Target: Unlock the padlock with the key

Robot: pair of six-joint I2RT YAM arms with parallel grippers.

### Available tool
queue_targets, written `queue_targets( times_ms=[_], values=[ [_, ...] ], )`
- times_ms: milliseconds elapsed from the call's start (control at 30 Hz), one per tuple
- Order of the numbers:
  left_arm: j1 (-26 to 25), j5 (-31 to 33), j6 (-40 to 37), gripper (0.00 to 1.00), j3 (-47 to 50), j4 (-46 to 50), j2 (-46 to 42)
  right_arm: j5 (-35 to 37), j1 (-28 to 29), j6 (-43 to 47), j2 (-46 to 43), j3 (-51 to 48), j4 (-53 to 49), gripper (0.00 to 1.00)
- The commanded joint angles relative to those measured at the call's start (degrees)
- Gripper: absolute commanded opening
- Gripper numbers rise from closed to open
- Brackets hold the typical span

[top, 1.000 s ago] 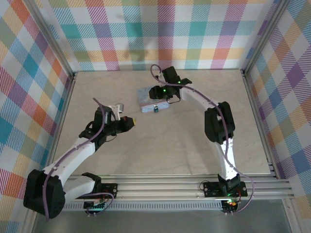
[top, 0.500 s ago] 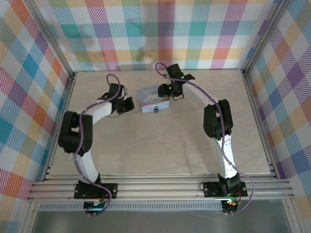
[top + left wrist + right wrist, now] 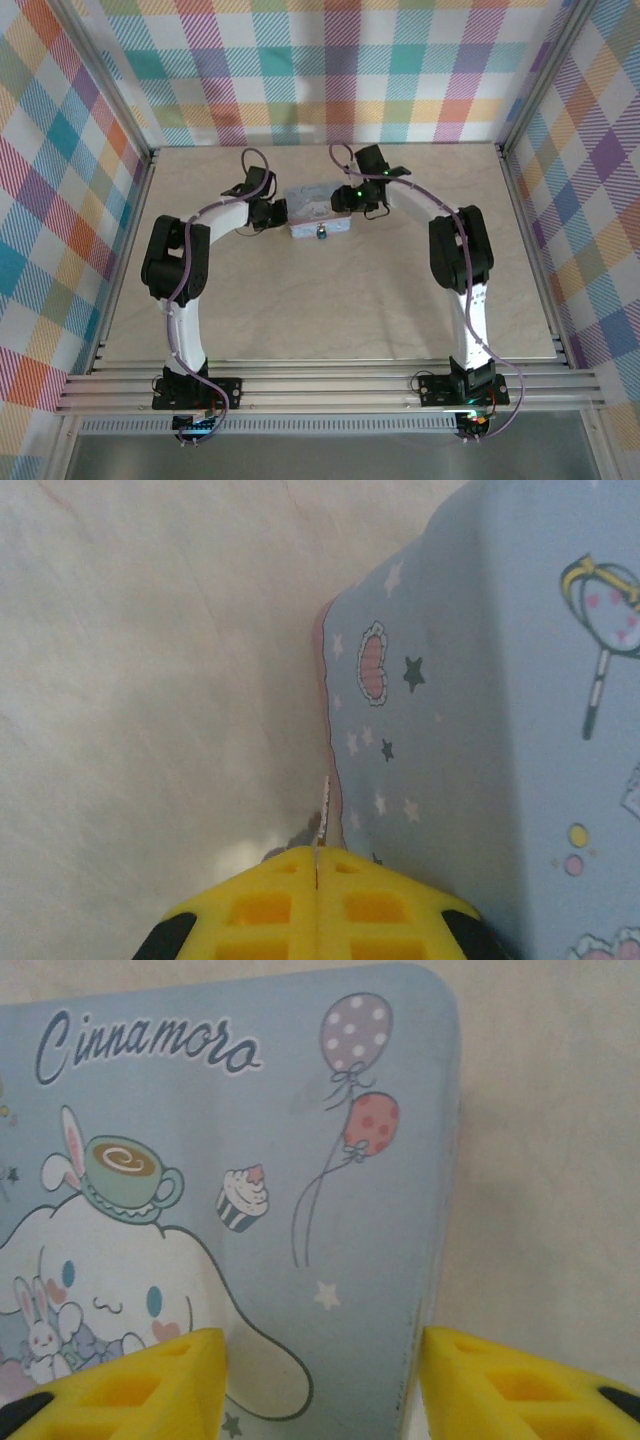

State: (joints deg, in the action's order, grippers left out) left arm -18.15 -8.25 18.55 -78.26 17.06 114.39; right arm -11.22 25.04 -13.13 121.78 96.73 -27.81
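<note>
Left claw (image 3: 268, 212) has swung across from the near left of the table (image 3: 330, 300) and now sits hard against the left end of the tin (image 3: 310, 203). The right claw (image 3: 352, 200) has moved down and across to the tin's right end.

The left claw is clenched, and a thin toothed sliver pokes out from the seam between its fingers. This is most likely the key (image 3: 323, 815), seen edge-on and pointing ahead along the tin's side wall. The right claw's jaws stand apart, one finger over the lid and the other just past the tin's right edge. I cannot tell whether they press on the tin.

The padlock (image 3: 322, 232) lies at the tin's near side, to the right of the left claw and a little closer to the arm bases. It is roughly between the two claws.

The step in hand looks like bringing the key to the lock. The key currently aims along the wrong face of the tin. To do this well, the left claw should back off the tin's end, come round to the near side and turn its wrist so the blade lines up with the keyhole. The right claw should meanwhile keep the tin from sliding. A slow, straight approach matters, because a pinched key can twist in the grip.

The padlock's long axis seems to run from the tin toward the bases, shackle end at the tin and body end nearer. It is too small to be sure.
</note>
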Motion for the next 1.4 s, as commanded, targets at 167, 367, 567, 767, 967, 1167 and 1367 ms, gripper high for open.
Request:
queue_targets(
  times_ms=[167, 367, 567, 767, 967, 1167, 1367],
  values=[
    [-6.33, -2.08, 2.48, 0.0, 13.83, -7.84, -10.99, -2.78, 1.51, -6.02, -14.02, -21.71, 5.44, 0.53],
    [-5.57, -4.04, 1.97, 0.0, 18.55, -10.62, -14.36, 0.57, 1.5, -9.04, -20.11, -23.62, 0.17, 0.56],
    [-1.6, -8.3, 1.86, 0.0, 27.24, -14.77, -21.63, 4.88, 1.41, -12.44, -31.71, -32.54, 2.11, 0.59],
    [-0.88, -10.66, -0.24, 0.0, 33.17, -13.61, -30.12, 6.36, 2.94, -17.73, -39.69, -43.14, 7.57, 0.57],
    [-0.83, -18.57, -2.29, 0.0, 41.6, -15.27, -42.25, 10.74, 12.51, -19.9, -36.09, -44.07, 10.57, 0.54],
    [-1.01, -28.49, -3.08, 0.0, 45.59, -15.33, -48.9, 10.08, 16.44, -24.4, -30.66, -44.37, 21.44, 0.52],
    [-1.27, -29.06, -2.29, 0.0, 48.55, -13.54, -54.35, 17.54, 20.05, -23.74, -25.24, -40.77, 22.27, 0.51]
  ],
)
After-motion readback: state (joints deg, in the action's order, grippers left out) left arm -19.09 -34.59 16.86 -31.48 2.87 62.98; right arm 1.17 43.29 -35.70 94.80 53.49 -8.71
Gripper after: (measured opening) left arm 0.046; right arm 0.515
